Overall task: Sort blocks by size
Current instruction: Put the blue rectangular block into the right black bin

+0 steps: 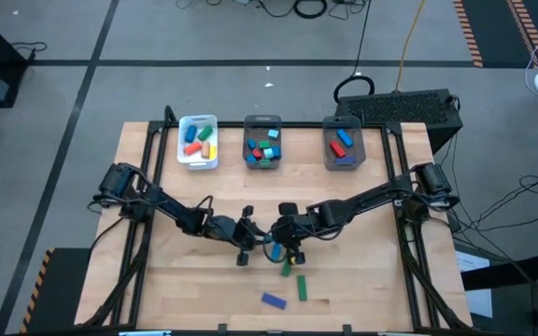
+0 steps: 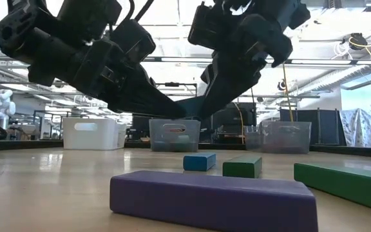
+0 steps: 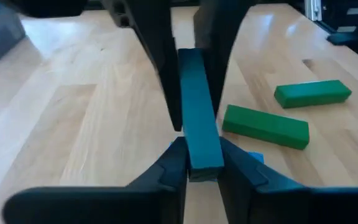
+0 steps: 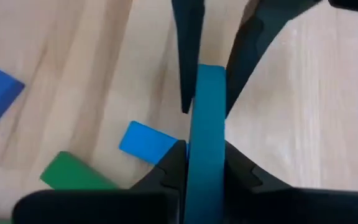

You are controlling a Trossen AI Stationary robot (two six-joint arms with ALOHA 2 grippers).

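A teal block (image 3: 196, 106), a long bar, hangs over the middle of the table between my two grippers. My left gripper (image 3: 197, 169) comes from the table's left and is shut on one end of it. My right gripper (image 4: 205, 160) comes from the right and is shut on the other end. In the high view the two grippers meet at the teal block (image 1: 271, 245). Under them a light blue block (image 4: 145, 142) lies flat on the table, with green blocks (image 3: 265, 126) (image 3: 312, 93) beside it. My left gripper pinches the teal block's near end (image 3: 199, 146) between its two fingers, one on each long side. The fingers come nearly level from the table's left and lie along the bar. The bar is lifted clear of the table. My right gripper pinches the bar's other end (image 4: 207, 140) between its two fingers, one on each long side. The fingers slant down from the table's right and lie along the bar. The bar stays clear of the table, above the light blue block.
Near the front edge lie a purple bar (image 2: 214, 200) and a green bar (image 1: 302, 287). At the far edge stand a white tray (image 1: 183, 140) and two grey bins (image 1: 262, 119) (image 1: 344, 121), each with blocks inside. Bare wood lies to the left and right.
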